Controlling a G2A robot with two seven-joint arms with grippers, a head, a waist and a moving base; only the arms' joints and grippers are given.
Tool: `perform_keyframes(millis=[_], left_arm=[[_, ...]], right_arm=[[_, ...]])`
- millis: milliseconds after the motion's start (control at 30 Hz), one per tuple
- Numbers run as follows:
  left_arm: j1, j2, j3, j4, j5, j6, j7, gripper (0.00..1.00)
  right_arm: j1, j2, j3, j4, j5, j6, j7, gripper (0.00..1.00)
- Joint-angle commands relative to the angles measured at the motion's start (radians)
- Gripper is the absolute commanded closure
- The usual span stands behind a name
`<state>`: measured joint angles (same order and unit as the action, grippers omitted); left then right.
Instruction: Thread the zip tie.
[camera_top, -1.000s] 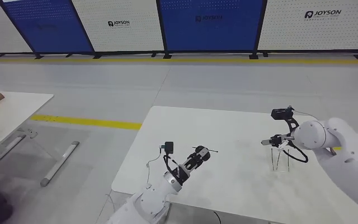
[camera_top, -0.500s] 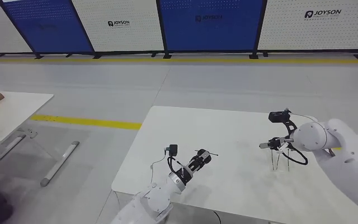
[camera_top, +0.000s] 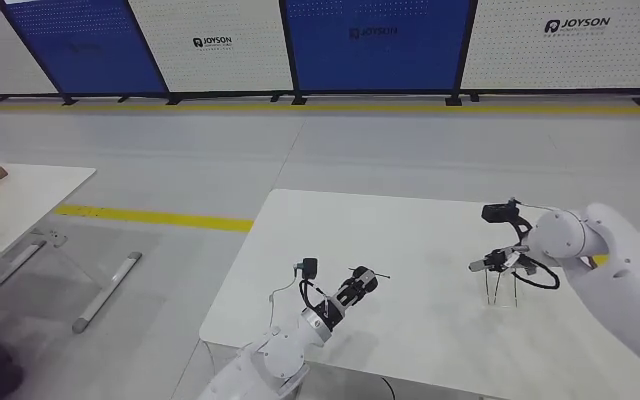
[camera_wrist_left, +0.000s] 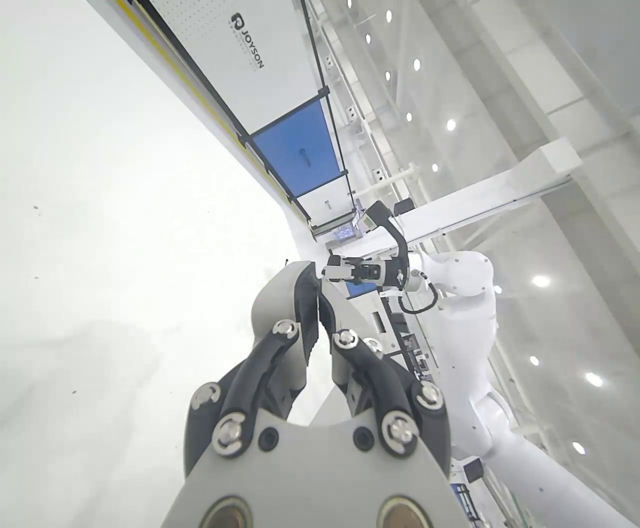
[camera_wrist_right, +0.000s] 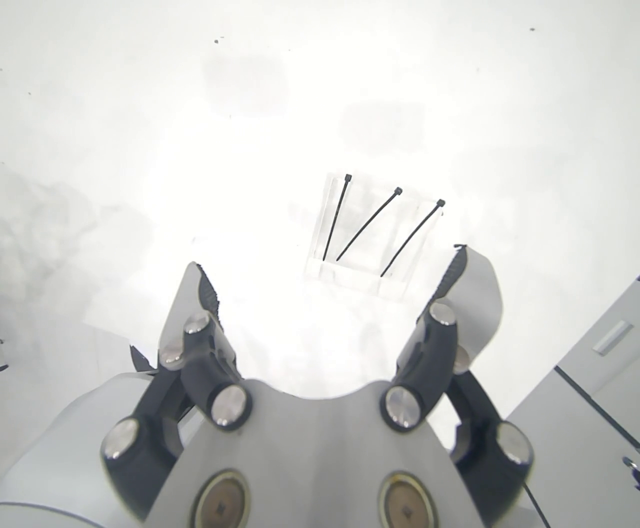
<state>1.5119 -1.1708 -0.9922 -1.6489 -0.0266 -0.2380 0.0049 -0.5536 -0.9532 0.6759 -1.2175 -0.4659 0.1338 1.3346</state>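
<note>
My left gripper (camera_top: 364, 279) is over the table's near-left part, shut on a thin black zip tie (camera_top: 380, 272) that sticks out sideways past its tips. In the left wrist view the fingers (camera_wrist_left: 305, 295) are pressed together. My right gripper (camera_top: 479, 265) hangs open over the right side of the table, above a small clear holder (camera_wrist_right: 367, 235). Three black zip ties (camera_wrist_right: 369, 224) lean in that holder, heads up. In the right wrist view the open gripper (camera_wrist_right: 330, 265) frames the holder with nothing between its fingers. The ties (camera_top: 492, 287) show as thin upright lines below it.
The white table (camera_top: 400, 220) has bare surface between the two arms and behind them. Its near edge runs just below the left arm. A second white table (camera_top: 40, 190) stands at the far left across open floor.
The right gripper has dropped slightly toward the holder and shifted a little. The left arm has edged a bit toward the near side, still shut on its tie.
</note>
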Motion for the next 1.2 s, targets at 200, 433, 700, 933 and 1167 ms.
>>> perform_keyframes(millis=[200, 433, 700, 933, 1167], left_arm=[[0.0, 0.0, 0.0, 0.0, 0.0, 0.0, 0.0, 1.0], [0.0, 0.0, 0.0, 0.0, 0.0, 0.0, 0.0, 1.0], [0.0, 0.0, 0.0, 0.0, 0.0, 0.0, 0.0, 1.0], [0.0, 0.0, 0.0, 0.0, 0.0, 0.0, 0.0, 1.0], [0.0, 0.0, 0.0, 0.0, 0.0, 0.0, 0.0, 1.0]], right_arm=[[-0.005, -0.005, 0.016, 0.025, 0.01, 0.076, -0.011, 0.0], [-0.022, -0.006, 0.012, 0.047, -0.053, 0.189, -0.055, 0.0], [-0.039, -0.007, 0.023, 0.014, -0.082, 0.183, -0.019, 0.0], [-0.039, -0.007, 0.023, 0.014, -0.082, 0.183, -0.019, 0.0], [-0.068, 0.004, 0.055, -0.007, -0.068, 0.055, -0.027, 0.0]])
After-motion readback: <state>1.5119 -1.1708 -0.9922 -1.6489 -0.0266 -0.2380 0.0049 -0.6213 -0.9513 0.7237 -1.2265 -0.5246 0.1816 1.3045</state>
